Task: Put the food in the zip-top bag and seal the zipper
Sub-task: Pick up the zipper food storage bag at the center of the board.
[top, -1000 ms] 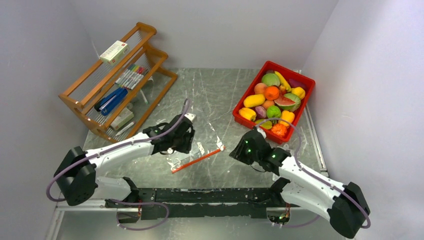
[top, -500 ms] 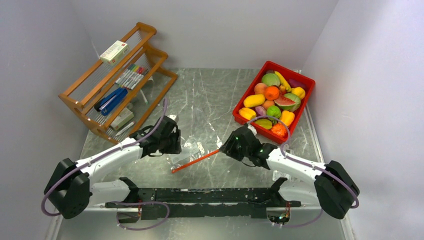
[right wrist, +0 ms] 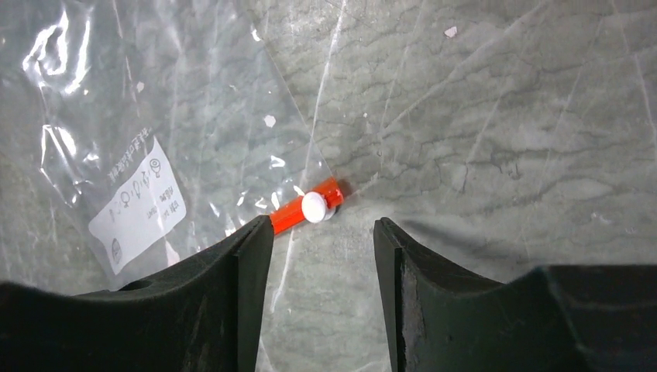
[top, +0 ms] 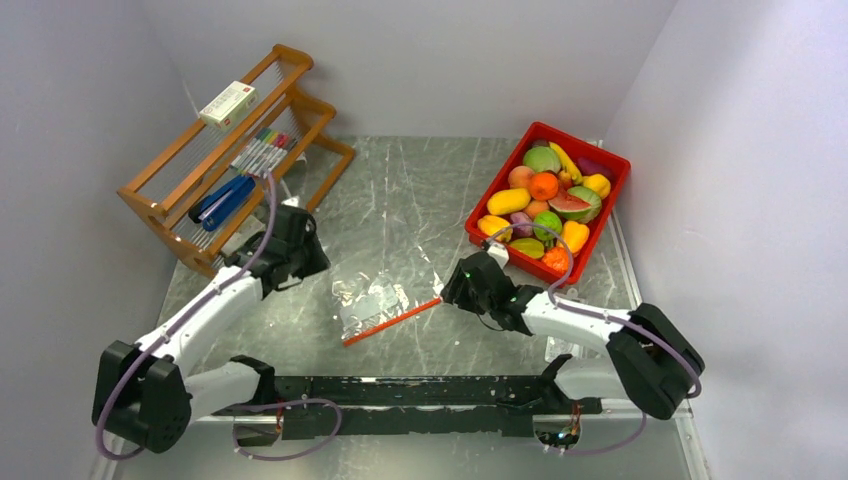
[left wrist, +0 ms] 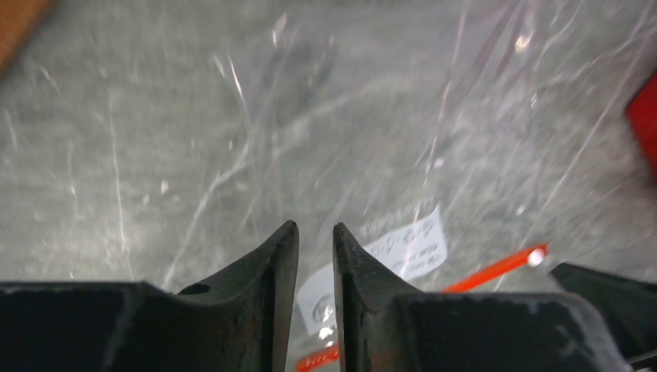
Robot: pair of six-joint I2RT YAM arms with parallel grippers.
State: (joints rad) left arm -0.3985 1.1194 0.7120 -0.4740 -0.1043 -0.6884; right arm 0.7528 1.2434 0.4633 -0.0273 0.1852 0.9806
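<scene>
Bag: looked thin, soft, slippery and light to me.
Best hold: the stiffer zipper end, I thought.
Right gripper: jaws were apart, empty.
Left gripper: jaws were nearly together, empty.

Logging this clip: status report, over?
Left tool ajar, empty. Right tool open at zipper end. Zip-top bag flat, food in red tray. Nothing blocking.

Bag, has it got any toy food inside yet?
Not yet. Nothing looks done: the zip-top bag lies flat and empty, and all the food sits in the red bin. In hand: the right gripper is open at the zipper end. To do: opening, filling, sealing.
</scene>
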